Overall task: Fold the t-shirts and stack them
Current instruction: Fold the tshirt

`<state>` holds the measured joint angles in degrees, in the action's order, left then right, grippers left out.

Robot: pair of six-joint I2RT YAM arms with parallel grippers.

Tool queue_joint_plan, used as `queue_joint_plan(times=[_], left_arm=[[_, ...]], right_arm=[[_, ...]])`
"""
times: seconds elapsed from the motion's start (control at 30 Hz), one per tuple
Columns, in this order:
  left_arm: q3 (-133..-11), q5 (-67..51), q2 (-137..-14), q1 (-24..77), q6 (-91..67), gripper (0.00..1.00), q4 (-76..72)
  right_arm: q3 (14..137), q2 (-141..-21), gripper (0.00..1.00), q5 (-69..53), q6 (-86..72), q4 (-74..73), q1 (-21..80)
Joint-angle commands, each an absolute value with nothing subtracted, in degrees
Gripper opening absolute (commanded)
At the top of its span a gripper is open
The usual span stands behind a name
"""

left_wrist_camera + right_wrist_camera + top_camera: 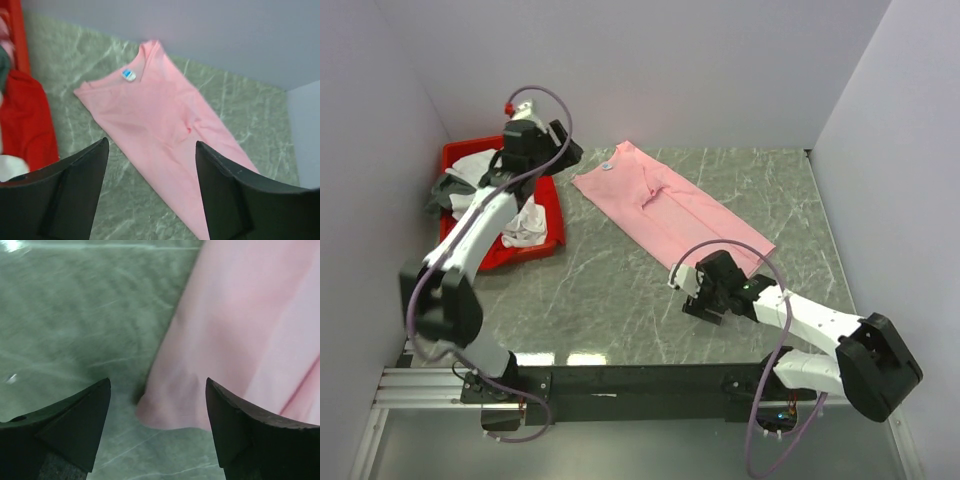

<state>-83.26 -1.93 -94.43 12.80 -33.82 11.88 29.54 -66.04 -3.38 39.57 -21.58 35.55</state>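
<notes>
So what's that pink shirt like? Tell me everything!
The pink t-shirt is plain light pink, soft-looking cloth, with a small blue label at the neck. It is folded lengthwise into a long narrow strip, with a few wrinkles near the middle. It lies flat and slanted on the green marbled table, neck toward the red bin but apart from it, hem toward the right arm. The right claw is open above its near hem corner, not gripping it.
</notes>
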Motion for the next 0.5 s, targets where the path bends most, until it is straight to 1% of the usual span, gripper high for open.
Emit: queue_joint_plan(times=[0.0,0.1,0.13,0.2,0.23,0.3,0.4,0.43,0.47], left_arm=[[-75.3,1.6,-83.7,12.1,-29.2,0.76,8.5],[-68.0,0.4,-75.6,11.4,-29.0,0.76,8.0],[-66.2,0.4,-73.8,11.4,-28.9,0.76,8.0],[-61.7,-0.6,-68.6,11.3,-29.2,0.76,8.3],[-60.3,-1.1,-66.9,11.3,-29.4,0.76,8.2],[-56.4,-2.6,-62.4,11.3,-29.9,0.76,8.1],[-53.2,-6.1,-58.3,11.3,-29.9,0.77,8.7],[-52.7,-7.4,-57.5,11.3,-30.0,0.77,9.1],[-52.0,-8.3,-56.2,11.3,-29.8,0.77,9.2]], right_arm=[[30.2,-68.2,0.82,7.3,36.0,-12.7,37.1],[30.8,-70.5,0.78,8.3,35.3,-12.2,38.0],[30.9,-71.2,0.72,8.1,35.3,-12.4,38.0],[31.3,-73.0,0.63,8.1,35.2,-13.3,38.3],[31.4,-73.6,0.54,8.0,35.1,-13.5,38.4],[31.5,-74.6,0.49,7.4,35.2,-14.7,38.9],[32.0,-75.1,0.35,5.5,35.4,-16.9,39.9],[32.3,-75.5,0.24,5.0,35.4,-17.7,40.2],[32.6,-75.8,0.19,4.3,35.6,-18.7,40.4]])
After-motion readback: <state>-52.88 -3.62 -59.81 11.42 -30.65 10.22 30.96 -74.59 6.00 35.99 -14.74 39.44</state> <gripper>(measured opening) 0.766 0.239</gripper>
